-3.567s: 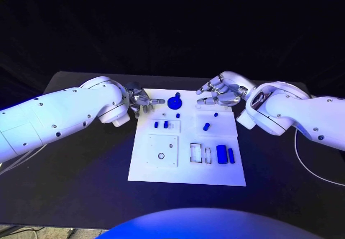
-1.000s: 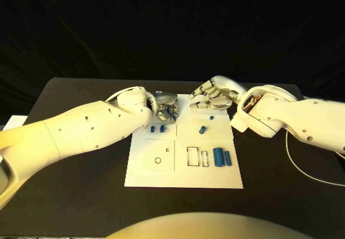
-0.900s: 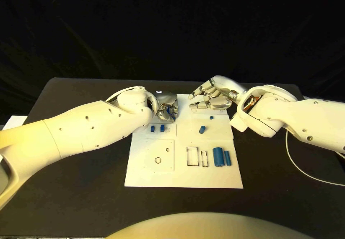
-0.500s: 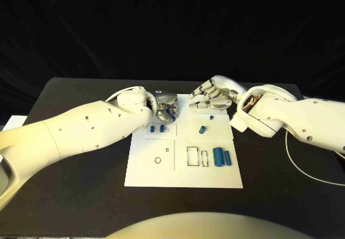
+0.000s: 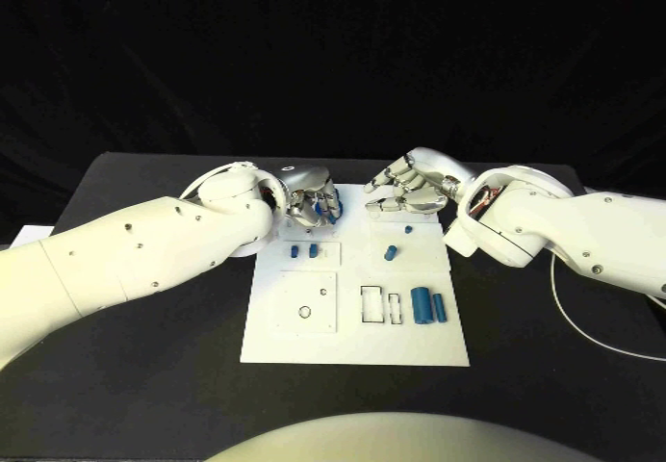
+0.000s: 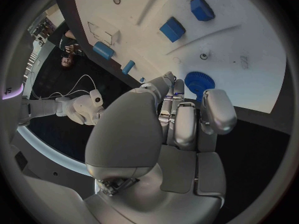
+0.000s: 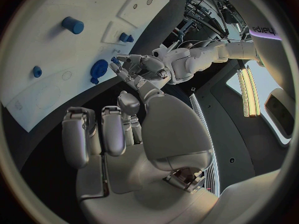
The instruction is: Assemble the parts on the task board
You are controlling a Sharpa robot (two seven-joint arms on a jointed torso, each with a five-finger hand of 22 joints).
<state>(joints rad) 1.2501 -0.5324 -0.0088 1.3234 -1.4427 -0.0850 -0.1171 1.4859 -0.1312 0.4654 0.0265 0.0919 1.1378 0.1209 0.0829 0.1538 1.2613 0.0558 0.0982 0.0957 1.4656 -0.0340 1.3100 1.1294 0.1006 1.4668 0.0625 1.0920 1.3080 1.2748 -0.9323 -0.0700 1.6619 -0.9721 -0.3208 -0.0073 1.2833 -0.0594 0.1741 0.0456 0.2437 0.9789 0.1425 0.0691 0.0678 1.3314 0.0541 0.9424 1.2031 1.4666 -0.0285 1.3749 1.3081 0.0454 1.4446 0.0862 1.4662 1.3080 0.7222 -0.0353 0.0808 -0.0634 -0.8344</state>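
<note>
The left hand (image 5: 311, 195) hovers over the far end of the task board (image 5: 354, 327), right above the blue gear (image 6: 199, 81). In the left wrist view its fingers (image 6: 187, 124) are curled down toward the gear, which lies flat on the board just past the fingertips. I cannot tell from these views whether any finger actually touches it, but the fingertips hold a small blue part.

The right hand (image 5: 410, 191) hangs over the board's far right corner, fingers bent in and apart, with nothing in them.

Other parts sit nearer the robot: two small blue pegs (image 5: 304, 251) side by side, a short blue cylinder (image 5: 392, 253) standing upright, and two larger blue cylinders (image 5: 432, 306) in the recess beside the open rectangular slots (image 5: 374, 302).

The step in hand appears to be moving a small blue part, held in the left fingertips, to its place near the gear. To do it well, the left hand should keep its grip on the small blue part and carry it clear of the gear so the teeth do not catch. If the part is being pressed into place, push evenly along the axis rather than from one edge. The right hand is best kept clear, near enough to steady the board on the surface if it shifts.
</note>
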